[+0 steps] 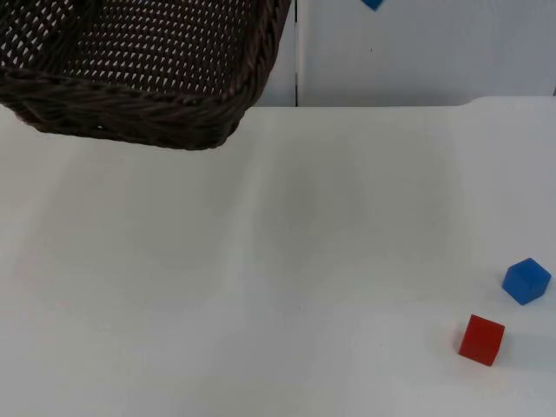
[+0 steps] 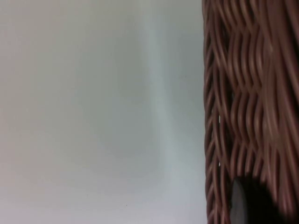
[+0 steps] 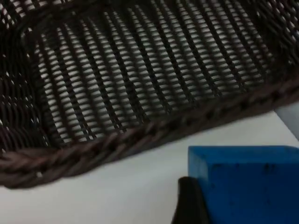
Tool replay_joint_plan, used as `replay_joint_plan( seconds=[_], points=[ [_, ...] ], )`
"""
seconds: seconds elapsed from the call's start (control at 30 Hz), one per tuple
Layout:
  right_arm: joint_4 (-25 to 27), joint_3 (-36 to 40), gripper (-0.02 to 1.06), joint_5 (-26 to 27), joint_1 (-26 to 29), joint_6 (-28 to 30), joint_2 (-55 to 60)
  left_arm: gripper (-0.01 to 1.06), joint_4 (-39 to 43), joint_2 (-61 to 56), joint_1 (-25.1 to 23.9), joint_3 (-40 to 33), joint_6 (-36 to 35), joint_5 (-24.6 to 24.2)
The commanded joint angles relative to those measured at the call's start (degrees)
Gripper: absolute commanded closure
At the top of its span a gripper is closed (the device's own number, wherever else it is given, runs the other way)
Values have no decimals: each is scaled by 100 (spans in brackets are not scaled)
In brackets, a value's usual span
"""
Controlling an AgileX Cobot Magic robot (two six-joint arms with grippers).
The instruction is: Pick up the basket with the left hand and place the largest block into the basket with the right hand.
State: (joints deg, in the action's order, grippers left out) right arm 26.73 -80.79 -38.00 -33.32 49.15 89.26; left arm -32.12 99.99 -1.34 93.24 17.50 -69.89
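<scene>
Wicker basket [image 1: 139, 69] hangs raised off the white counter [image 1: 261, 261], carried by the left tool, whose black fingertip [image 2: 243, 205] sits against the woven wall in the left wrist view; looks clamped on the wall, so pinching the basket. Right tool [image 3: 219, 196] holds a big blue block [image 3: 245, 182] just short of the near rim, one dark finger [image 3: 189, 200] pressed on the block's side; a blue corner [image 1: 373, 3] also pokes in at the top view's upper edge. Small blue block [image 1: 526, 281] and red block [image 1: 481, 339] sit on the counter well away from both tools, just beside each other, not touching.

Step in hand, judged: carry the held block over the rim and drop it inside. Do it well: left tool keeps the basket level and steady; right tool clears the braided rim with height to spare, stops over the middle of the floor, lowers, then lets go. Risk: clipping the rim.
</scene>
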Motion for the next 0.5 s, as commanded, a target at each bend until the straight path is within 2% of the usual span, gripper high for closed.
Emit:
replay_joint_plan(
  seconds=[0.0, 0.13, 0.23, 0.47],
  points=[
    [-70, -198, 105, -72, -93, -125, 142, 105, -148, -110, -2, 11, -41, -7],
    [-711, -968, 105, -113, -403, -747, 691, 105, -148, -110, -2, 11, -41, -7],
    [-831, -1281, 105, -125, -508, -926, 877, 105, -148, -100, -2, 11, -41, -7],
    [-858, -2578, 105, -403, -674, -1148, 1818, 105, -161, 157, -2, 11, -41, -7]
  ],
)
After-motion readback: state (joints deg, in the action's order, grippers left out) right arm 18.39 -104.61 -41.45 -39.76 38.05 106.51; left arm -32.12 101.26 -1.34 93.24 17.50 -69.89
